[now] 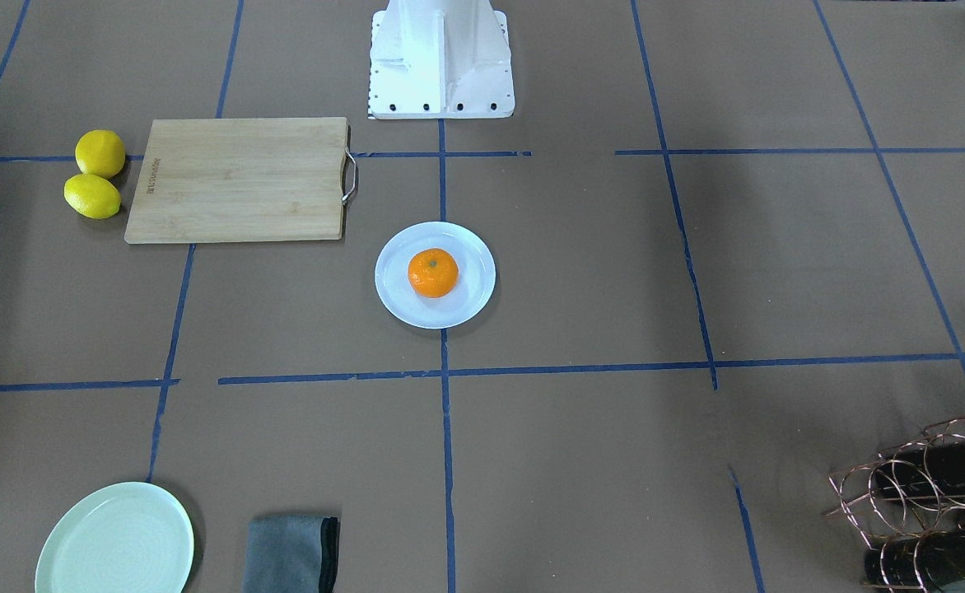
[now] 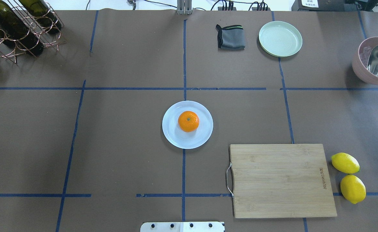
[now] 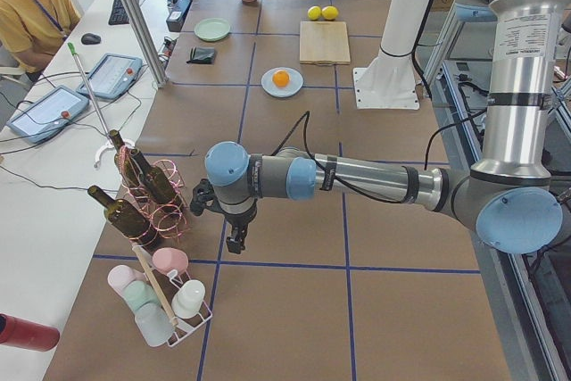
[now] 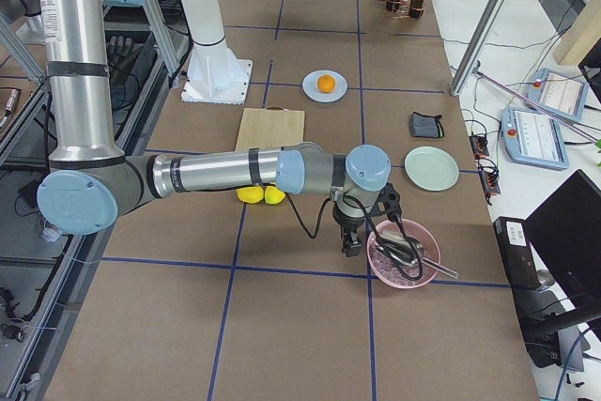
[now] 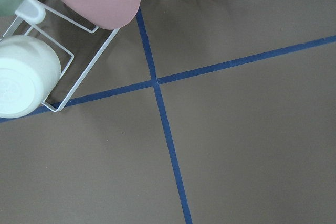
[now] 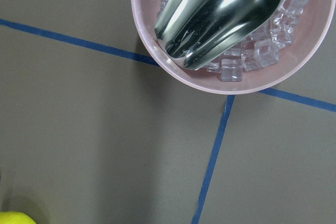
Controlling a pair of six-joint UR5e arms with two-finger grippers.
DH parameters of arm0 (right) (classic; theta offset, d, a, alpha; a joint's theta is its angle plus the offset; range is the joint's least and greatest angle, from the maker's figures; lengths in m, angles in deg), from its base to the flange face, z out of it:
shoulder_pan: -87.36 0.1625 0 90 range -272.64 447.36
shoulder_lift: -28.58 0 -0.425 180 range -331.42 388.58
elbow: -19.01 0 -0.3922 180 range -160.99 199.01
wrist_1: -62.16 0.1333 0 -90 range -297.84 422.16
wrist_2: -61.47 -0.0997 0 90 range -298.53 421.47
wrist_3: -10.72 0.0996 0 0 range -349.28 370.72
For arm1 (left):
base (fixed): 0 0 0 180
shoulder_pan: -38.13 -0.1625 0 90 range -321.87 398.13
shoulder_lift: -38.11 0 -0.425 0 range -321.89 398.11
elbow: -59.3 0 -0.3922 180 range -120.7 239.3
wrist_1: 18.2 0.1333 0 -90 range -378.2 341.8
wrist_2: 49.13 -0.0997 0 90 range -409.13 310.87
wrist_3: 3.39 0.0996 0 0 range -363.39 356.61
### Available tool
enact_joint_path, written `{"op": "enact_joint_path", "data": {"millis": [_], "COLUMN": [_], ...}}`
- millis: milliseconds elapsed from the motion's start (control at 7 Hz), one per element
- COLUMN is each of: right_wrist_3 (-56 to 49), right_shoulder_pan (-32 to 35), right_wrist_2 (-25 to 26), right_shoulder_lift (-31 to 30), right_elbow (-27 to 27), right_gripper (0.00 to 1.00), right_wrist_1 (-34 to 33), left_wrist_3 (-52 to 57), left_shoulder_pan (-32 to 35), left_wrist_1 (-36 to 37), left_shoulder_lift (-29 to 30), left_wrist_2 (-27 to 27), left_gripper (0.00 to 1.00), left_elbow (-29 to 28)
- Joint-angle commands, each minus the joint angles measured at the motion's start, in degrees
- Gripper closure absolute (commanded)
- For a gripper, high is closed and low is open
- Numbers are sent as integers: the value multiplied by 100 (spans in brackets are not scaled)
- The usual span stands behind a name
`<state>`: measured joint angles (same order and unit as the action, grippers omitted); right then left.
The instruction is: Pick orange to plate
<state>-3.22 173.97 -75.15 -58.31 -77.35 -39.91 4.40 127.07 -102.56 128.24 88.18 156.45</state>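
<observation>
The orange sits stem-up in the middle of the white plate, which lies at the centre of the counter, well apart from both hands. The left hand hangs pointing down over bare counter at one far end, with the copper bottle rack just beside it and the wire cup rack near it. Only a side view catches this hand, so I cannot tell whether it is released or clenched. The right hand hangs at the opposite end, just beside the pink bowl, which holds ice cubes and a metal scoop. I cannot tell this hand's state either. The two lemons lie near it, under its forearm, touching each other. Between that hand and the plate lies the wooden cutting board. A pale green plate and a folded grey cloth rest along the counter's far edge.
</observation>
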Motion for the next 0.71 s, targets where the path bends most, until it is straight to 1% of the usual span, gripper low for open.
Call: {"op": "enact_joint_path", "data": {"millis": [0, 571], "right_wrist_3": [-83, -91], "right_shoulder_pan": [-144, -136], "right_wrist_2": [74, 65], "right_shoulder_lift": [67, 85], "right_elbow": [-6, -24], "right_gripper": [0, 0], "right_wrist_1": [-121, -112], "left_wrist_3": [-155, -155], "left_shoulder_pan": [1, 18], "left_wrist_1": [60, 69], "left_shoulder_lift": [-66, -277], "left_wrist_2": [217, 147], "left_gripper": [0, 0], "left_elbow": [50, 182]}}
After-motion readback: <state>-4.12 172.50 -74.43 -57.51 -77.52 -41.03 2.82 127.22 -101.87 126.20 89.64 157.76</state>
